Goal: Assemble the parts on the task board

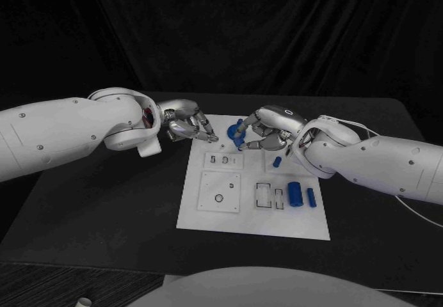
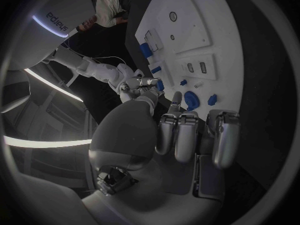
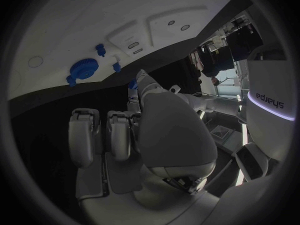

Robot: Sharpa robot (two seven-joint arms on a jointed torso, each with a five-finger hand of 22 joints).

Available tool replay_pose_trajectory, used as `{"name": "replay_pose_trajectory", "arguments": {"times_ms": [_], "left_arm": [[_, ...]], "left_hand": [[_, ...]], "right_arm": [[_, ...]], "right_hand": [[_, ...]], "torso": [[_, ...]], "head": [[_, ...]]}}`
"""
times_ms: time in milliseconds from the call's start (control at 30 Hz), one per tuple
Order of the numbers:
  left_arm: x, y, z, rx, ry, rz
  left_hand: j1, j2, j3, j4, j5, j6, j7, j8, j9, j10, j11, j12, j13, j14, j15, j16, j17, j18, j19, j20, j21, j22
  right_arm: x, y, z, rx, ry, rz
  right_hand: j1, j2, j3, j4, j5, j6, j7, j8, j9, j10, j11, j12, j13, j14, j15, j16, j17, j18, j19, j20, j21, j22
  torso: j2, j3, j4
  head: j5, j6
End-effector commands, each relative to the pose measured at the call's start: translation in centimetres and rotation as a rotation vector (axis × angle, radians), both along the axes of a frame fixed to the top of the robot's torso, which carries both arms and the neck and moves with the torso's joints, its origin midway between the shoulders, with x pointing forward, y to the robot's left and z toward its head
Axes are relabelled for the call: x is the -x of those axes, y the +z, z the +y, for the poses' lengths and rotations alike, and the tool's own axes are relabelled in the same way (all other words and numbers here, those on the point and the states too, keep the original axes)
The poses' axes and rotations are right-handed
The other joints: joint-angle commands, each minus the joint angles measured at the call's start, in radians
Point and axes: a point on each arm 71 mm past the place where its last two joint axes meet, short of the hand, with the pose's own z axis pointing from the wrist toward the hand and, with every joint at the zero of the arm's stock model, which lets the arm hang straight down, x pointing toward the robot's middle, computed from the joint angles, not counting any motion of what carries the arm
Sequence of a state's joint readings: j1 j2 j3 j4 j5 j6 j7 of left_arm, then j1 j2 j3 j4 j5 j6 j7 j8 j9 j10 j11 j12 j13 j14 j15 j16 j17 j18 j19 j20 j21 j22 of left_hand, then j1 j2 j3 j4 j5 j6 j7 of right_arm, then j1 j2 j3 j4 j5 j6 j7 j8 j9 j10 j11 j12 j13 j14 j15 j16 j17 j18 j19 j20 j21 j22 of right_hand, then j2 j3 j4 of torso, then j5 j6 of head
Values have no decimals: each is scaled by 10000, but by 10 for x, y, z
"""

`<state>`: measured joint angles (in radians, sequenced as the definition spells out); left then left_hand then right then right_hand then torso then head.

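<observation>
Near edge of the task board (image 1: 249, 224): bare, on the black surface (image 1: 111, 217). Mid-board: blue cylinder (image 1: 294, 193) and a slimmer blue bar (image 1: 312, 197) are laid beside slots; judged light, rigid, smooth plastic, so best gripped across the middle, approx. centred. Far end: right hand (image 1: 263, 131) is seen pinching a small blue part (image 1: 238, 133), fingers together on it. Left hand (image 1: 189, 126): fingers curled, contents can't be told.

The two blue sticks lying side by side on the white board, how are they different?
The fat stick is thicker and smooth; the thin stick is slimmer and smooth. The fat one lies nearer the board's middle, the thin one nearer its edge. Both are blue, lying flat and parallel, untouched.
</observation>
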<state>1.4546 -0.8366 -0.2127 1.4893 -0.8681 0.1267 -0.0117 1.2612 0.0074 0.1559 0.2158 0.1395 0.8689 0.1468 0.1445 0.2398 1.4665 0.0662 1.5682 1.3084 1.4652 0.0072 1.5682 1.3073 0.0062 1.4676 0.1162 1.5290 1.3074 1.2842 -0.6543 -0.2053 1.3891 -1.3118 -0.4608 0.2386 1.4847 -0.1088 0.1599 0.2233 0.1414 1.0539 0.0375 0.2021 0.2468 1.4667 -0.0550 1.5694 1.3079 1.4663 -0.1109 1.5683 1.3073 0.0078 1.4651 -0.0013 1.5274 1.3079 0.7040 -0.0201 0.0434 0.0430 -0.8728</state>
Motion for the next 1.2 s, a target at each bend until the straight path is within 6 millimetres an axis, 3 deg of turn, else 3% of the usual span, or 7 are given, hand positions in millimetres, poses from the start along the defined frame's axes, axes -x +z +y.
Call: {"name": "replay_pose_trajectory", "arguments": {"times_ms": [33,133,333,467,800,1100,1200], "left_arm": [[-1,6,-6,1300,150,-175],[-1,5,-8,1669,345,262],[0,1,-14,1880,428,799],[0,-3,-18,1931,448,925],[-1,-13,-22,1564,700,1320],[-4,-18,-20,1248,1178,1406],[-5,-19,-20,1172,1237,1424]], "left_hand": [[-97,17,-132,214,36,143,-26,103,-43,1043,-2,26,2624,1056,60,26,2635,82,618,80,-39,2382],[72,74,-248,278,486,155,-33,165,-124,1043,-10,26,2624,1056,55,26,2635,98,563,72,-98,2361],[131,139,-342,362,678,98,-15,181,-191,1043,9,26,2624,1056,73,26,2635,117,500,84,-163,2336],[170,170,-363,380,763,76,-9,188,-215,1043,17,26,2624,1056,81,26,2635,123,479,90,-186,2328],[552,320,-391,313,1428,82,-11,296,-340,1043,19,26,2624,1056,89,26,2635,145,411,108,-264,2310],[600,297,-504,326,1452,429,-121,605,-297,1043,-65,26,2624,1056,27,26,2635,153,397,66,-289,2311],[548,256,-600,375,1322,356,-111,626,-318,1043,-70,26,2624,1056,12,26,2635,172,342,47,-354,2286]], "right_arm": [[-3,1,-1,-646,-389,717],[-4,1,-1,-727,-420,706],[-4,1,1,-805,-418,679],[-4,2,2,-842,-383,651],[-3,3,3,-977,-266,465],[-1,5,4,-1069,-170,343],[-1,5,4,-1090,-135,320]], "right_hand": [[-61,-1,-42,2,-28,-82,-1,-28,273,1041,50,14,2629,1041,66,18,2622,54,764,68,-39,2452],[-87,4,-57,11,-24,-104,21,-34,278,1041,67,14,2629,1041,78,17,2620,56,759,81,-47,2449],[-102,7,-66,16,-20,-119,33,-38,281,1041,77,14,2629,1038,86,13,2612,59,753,89,-57,2445],[-102,7,-66,16,-20,-119,33,-38,281,1041,77,14,2629,1038,86,13,2612,59,753,89,-57,2445],[-80,38,-60,-9,28,-157,45,-48,292,1041,95,14,2629,1040,107,16,2617,58,755,111,-54,2446],[-65,44,-59,-25,51,-161,45,-45,299,1041,99,14,2629,1041,113,18,2622,58,756,119,-53,2447],[-65,44,-59,-25,51,-161,45,-45,299,1041,99,14,2629,1041,113,18,2622,58,756,119,-53,2447]], "torso": [[16,-9,26],[26,-8,47],[20,-23,32],[13,-13,22],[2,0,16],[18,-2,7],[24,-12,20]], "head": [[-37,2],[-52,2],[-40,2],[-47,2],[-56,2],[-65,2],[-74,2]]}}
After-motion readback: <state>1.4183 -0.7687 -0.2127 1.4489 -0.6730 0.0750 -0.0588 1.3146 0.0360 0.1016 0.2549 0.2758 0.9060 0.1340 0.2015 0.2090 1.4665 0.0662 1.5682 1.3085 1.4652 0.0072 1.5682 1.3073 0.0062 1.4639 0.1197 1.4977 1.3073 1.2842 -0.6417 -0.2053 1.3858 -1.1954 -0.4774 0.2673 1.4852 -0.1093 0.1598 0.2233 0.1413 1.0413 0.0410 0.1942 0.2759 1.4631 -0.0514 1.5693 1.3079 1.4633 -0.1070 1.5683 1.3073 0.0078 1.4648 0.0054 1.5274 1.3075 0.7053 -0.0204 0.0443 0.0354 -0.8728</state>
